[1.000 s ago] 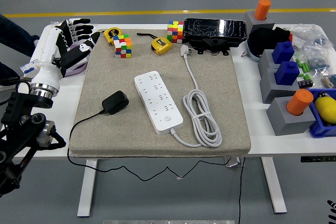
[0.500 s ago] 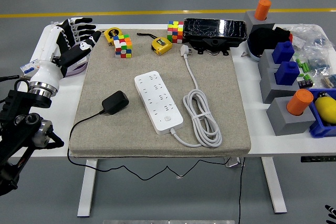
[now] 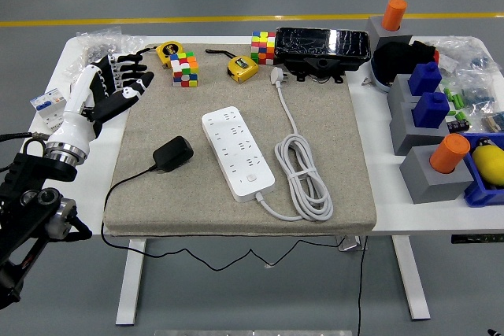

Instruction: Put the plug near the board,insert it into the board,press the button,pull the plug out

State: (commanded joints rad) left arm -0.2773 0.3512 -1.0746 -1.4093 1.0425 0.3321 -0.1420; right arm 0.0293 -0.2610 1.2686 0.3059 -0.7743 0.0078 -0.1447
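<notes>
Reaching: our left hand (image 3: 110, 88) now sits lower and nearer the mat's left edge than a second ago, the forearm dropped and swung inward.
Left hand: fingers spread and loosely extended, holding nothing; it hovers over the table (image 3: 87, 155) just off the mat (image 3: 331, 194), well apart from the plug.
Meaning: we judge this the opening approach; nothing is grasped yet, so all four steps remain.
Plug: the black plug (image 3: 172, 153) lies on the mat's left part, its thin black cord trailing off the near-left edge; it has not moved.
Board: the white board (image 3: 237, 152) lies diagonally mid-mat, near the plug but not touching it; its button (image 3: 252, 179) sits toward the near end, unpressed as far as we can judge.
White cable: the board's own cable (image 3: 302, 171) is coiled just right of it, its plug end lying near the mat's far edge.
Far edge: two tape measures, two colour cubes (image 3: 184, 68) and a black wrapped box (image 3: 321, 43) are unchanged.
Right side: grey blocks with orange and blue pieces (image 3: 429, 108) stand off the mat.
Right hand: not in our view.
Writing: we can read none; the small card at the table's left edge is too small to tell.
</notes>
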